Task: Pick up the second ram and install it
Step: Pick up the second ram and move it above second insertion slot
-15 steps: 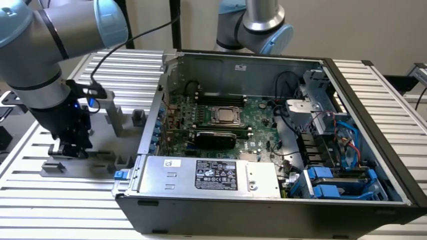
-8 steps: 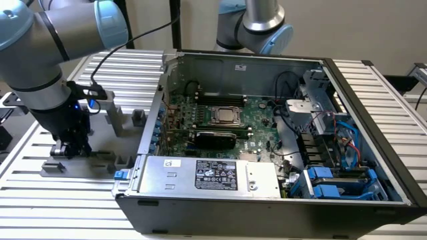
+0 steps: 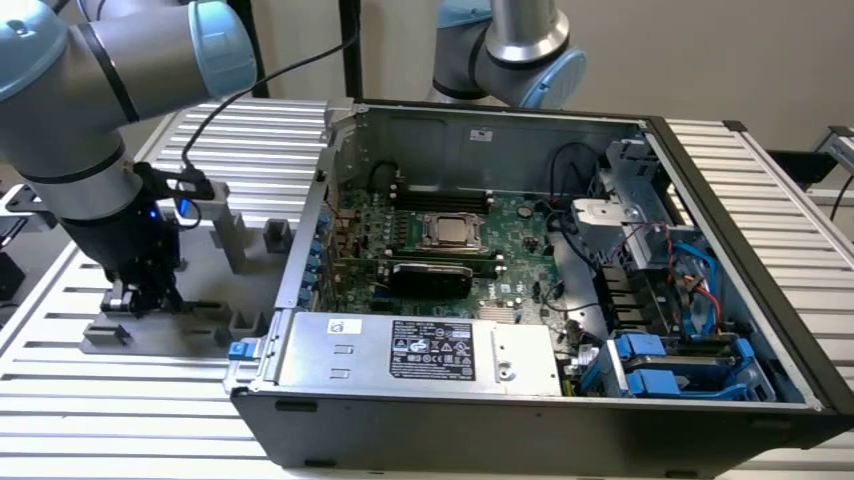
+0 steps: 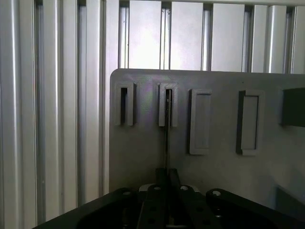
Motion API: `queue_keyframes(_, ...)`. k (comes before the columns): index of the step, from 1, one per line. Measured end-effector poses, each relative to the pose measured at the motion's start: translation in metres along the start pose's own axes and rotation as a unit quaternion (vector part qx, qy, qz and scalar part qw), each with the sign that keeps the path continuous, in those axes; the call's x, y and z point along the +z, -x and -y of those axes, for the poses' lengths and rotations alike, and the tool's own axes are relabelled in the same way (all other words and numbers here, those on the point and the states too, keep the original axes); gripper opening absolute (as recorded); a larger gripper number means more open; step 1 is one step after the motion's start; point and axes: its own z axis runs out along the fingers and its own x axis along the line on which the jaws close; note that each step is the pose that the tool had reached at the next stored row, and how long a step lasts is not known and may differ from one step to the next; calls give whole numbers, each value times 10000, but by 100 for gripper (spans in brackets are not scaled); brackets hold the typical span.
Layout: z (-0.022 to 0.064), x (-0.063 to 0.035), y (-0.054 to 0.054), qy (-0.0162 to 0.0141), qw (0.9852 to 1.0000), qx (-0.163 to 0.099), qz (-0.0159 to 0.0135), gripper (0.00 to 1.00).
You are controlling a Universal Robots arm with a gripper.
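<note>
Firstly, exterior view: the fingers (image 3: pixel 139 298) reach down to the grey holder (image 3: pixel 200 326) on the tabletop (image 3: pixel 80 400), at the exterior view's left of the open computer case (image 3: pixel 534 420). Wrist view: the fingers (image 4: pixel 174 180) pinch the second ram (image 4: pixel 167 138), which stands edge-on in its slot (image 4: pixel 162 112), leaving a free edge to grip.

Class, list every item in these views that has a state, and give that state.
second ram: upright in a slot of the holder, not yet lifted out.
hand: shut on the second ram.
computer case: lying on its side, panel off, interior exposed.
</note>
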Motion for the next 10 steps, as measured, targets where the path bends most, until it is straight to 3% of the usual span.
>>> queue_keyframes(7, 0, 0, 0, -2, 9999, 128, -52, 13)
queue_keyframes(10, 1, 0, 0, -2, 9999, 151, -59, 13)
